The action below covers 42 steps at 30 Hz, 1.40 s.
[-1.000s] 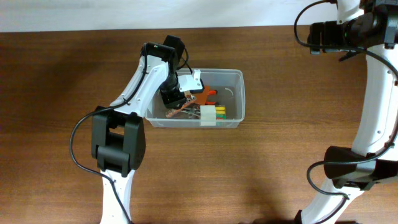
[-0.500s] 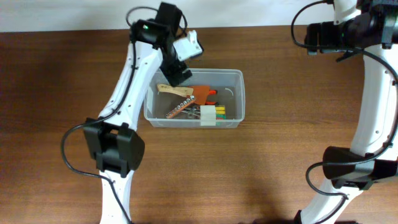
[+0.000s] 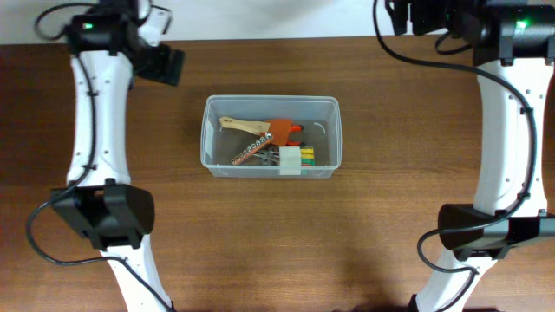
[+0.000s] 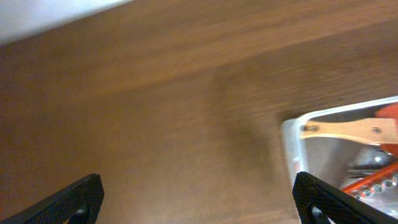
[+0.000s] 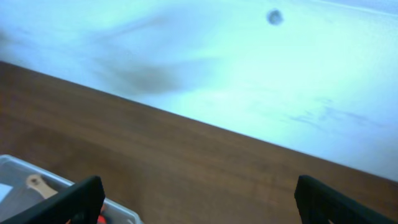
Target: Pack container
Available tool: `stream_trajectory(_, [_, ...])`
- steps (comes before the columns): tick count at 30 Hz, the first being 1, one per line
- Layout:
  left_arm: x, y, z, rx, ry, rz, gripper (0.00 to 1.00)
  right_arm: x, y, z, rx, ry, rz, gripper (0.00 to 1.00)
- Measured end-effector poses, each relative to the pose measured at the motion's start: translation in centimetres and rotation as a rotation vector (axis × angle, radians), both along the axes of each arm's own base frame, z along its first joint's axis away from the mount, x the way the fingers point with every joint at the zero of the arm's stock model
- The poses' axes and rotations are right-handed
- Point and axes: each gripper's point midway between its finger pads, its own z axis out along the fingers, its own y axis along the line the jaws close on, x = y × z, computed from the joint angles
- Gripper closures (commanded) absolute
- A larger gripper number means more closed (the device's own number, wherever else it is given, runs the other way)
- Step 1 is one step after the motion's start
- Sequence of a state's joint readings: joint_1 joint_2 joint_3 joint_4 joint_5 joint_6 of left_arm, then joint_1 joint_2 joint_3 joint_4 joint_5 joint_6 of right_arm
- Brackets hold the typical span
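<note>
Brown wood-grain desk (image 3: pixel 277 251) against a pale wall (image 3: pixel 260 17). The container (image 3: pixel 205 139), 1 clear tub, stands mid-desk between the 2 arms. It holds a wooden-handled tool (image 3: pixel 243 126), an orange tool (image 3: pixel 284 130) and a white block with yellow and green pieces (image 3: pixel 299 159). Left gripper (image 4: pixel 198 202) and right gripper (image 5: pixel 198 202): jaws spread wide, pinching nothing, both near the desk's far edge.

Bare table (image 3: pixel 277 234) is lying open on all sides of the container (image 3: pixel 271 99), whose top is standing uncovered to a straight drop from above. Inside, tools (image 3: pixel 279 131) are crowding the middle and the near wall, leaving bare floor along the right wall. The left arm (image 3: pixel 95 113) and right arm (image 3: pixel 507 113) are standing along the table's side edges, well apart from the container.
</note>
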<state>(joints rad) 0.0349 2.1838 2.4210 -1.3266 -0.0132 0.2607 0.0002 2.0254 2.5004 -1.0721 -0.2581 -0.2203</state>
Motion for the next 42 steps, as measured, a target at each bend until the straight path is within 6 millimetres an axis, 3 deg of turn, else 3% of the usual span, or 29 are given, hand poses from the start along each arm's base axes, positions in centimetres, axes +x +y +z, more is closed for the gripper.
stream_trajectory(4, [-1.1, 2.0, -0.5, -0.022, 0.042, 0.079, 0.01, -0.4, 1.0, -2.5, 0.000, 0.090, 0.020, 0.01])
stream_trajectory(9, [-1.6, 1.8, -0.3, -0.032, 0.054, 0.094, 0.01, -1.3, -0.7, -6.6, -0.021, 0.242, -0.026, 0.02])
stream_trajectory(17, [-3.3, 0.9, 2.1, -0.036, 0.037, 0.085, 0.01, -3.0, -4.9, -8.4, -0.024, 0.345, -0.118, 0.01])
stream_trajectory(21, [-4.3, 0.6, 4.4, -0.035, -0.009, 0.079, 0.01, -4.3, -5.4, -8.6, -0.038, 0.366, -0.137, 0.02])
stream_trajectory(27, [-6.9, -0.1, 6.2, -0.046, -0.045, 0.066, 0.01, -8.0, -5.3, -7.7, -0.054, 0.348, -0.152, 0.02])
stream_trajectory(31, [-9.0, -0.2, 5.1, -0.048, -0.051, 0.064, 0.01, -11.3, -5.2, -7.9, -0.059, 0.302, -0.159, 0.02])
stream_trajectory(36, [-12.7, -0.5, 2.6, -0.054, -0.080, 0.060, 0.01, -16.2, -5.3, -9.8, -0.079, 0.263, -0.182, 0.02])
stream_trajectory(42, [-17.7, -0.8, 2.7, -0.052, -0.235, 0.053, 0.01, -22.2, -5.1, -11.7, -0.089, 0.218, -0.197, 0.02])
